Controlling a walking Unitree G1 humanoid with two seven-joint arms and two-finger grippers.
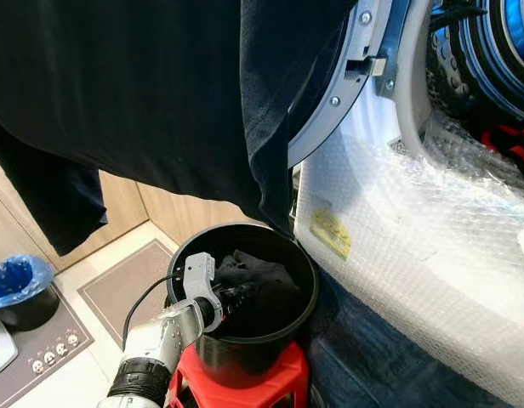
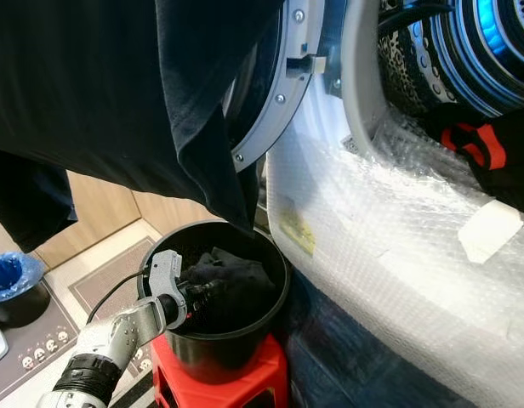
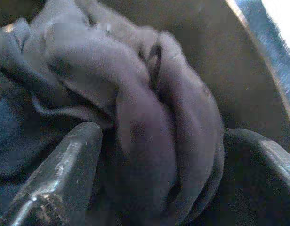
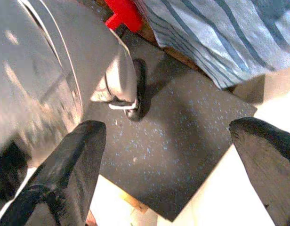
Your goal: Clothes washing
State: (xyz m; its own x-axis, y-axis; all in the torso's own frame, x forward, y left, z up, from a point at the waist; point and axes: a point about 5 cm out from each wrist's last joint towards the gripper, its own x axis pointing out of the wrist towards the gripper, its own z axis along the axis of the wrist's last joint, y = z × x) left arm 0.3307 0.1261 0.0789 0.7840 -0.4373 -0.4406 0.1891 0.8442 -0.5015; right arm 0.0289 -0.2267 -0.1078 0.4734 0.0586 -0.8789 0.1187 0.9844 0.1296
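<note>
Deep inside a black bucket (image 1: 245, 357), the left gripper (image 3: 159, 179) reaches down from the robot's silver left arm (image 1: 156, 353), its wrist bent over the rim and a black cable trailing behind it. Its two black fingers (image 3: 65, 165) stand spread on either side of a fold of the crumpled dark garment (image 1: 258, 285) lying in the bucket; the wrist view is blurred, and the fingers appear to flank the cloth rather than pinch it tight.

The right gripper (image 4: 168, 155) hangs low with its fingers wide apart and nothing between them, over a dark speckled floor mat (image 4: 178, 155), close beside what looks like the robot's own silver leg (image 4: 51, 80). A blue striped cloth (image 4: 229, 33) lies at the mat's far edge.

The bucket sits on a red plastic stool (image 1: 270, 382), just beside a washing machine wrapped in bubble wrap (image 1: 415, 246). The machine's round door (image 1: 347, 76) stands open, and a large black garment (image 1: 143, 93) hangs across the upper part of the head view, its lowest corner dangling to the bucket's rim. The drum opening (image 2: 466, 51) shows at upper right, with a red-and-black item (image 2: 479, 144) below it. Wooden cabinets (image 1: 126, 204) line the back, and a bin with a blue liner (image 1: 19, 285) stands on a grey mat (image 1: 32, 344) on the pale floor.
</note>
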